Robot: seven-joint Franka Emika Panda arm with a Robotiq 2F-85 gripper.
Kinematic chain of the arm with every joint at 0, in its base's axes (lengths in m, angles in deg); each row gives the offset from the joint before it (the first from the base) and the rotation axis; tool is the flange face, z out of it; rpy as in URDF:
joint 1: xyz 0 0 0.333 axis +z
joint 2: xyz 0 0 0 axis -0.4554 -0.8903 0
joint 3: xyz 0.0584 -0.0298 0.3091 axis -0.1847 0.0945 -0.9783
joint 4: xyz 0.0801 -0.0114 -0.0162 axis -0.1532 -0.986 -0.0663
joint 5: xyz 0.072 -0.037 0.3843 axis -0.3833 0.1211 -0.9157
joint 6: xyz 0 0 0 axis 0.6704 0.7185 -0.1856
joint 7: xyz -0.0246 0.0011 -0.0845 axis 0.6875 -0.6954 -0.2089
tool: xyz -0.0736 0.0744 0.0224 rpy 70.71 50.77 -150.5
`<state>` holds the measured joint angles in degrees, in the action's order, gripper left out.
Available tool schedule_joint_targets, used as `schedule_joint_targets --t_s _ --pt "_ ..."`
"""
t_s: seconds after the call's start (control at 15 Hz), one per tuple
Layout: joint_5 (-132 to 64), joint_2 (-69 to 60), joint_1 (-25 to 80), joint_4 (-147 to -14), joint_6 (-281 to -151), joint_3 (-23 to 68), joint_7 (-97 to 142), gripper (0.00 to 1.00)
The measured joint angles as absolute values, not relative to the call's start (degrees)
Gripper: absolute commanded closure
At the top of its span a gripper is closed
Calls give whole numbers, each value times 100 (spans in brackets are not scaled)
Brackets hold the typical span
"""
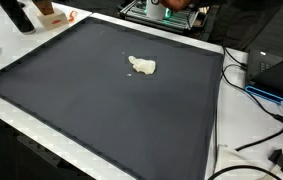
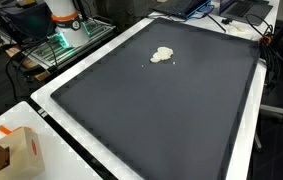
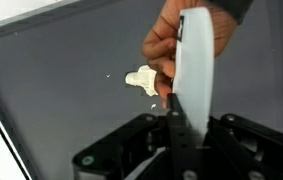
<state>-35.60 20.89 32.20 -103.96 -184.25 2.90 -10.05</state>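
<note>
In the wrist view my gripper [image 3: 193, 116] comes up from the bottom edge, and a white flat blade [image 3: 193, 62] stands upright between its dark fingers [image 3: 173, 118]. The jaws look shut on the blade. A person's hand [image 3: 163, 48] holds the blade's upper part. Behind it, a small cream lump [image 3: 140, 79] with a few crumbs lies on the dark mat [image 3: 61, 90]. Both exterior views show the lump [image 1: 142, 66] [image 2: 162, 55] alone on the mat [image 1: 91, 105] [image 2: 161, 115]. The gripper is outside both exterior views.
The robot's base [image 2: 66, 20] stands on a metal frame beyond the mat's far edge. Cables [image 1: 256, 95] and a dark device [image 1: 281, 72] lie beside the mat. A cardboard box [image 2: 19, 152] sits at one corner of the white table.
</note>
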Motion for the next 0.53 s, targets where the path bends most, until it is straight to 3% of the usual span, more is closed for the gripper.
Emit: schedule_joint_targets --t_s 0.53 --pt "-3560 2065 3242 -10374 -18425 320 -1005 96"
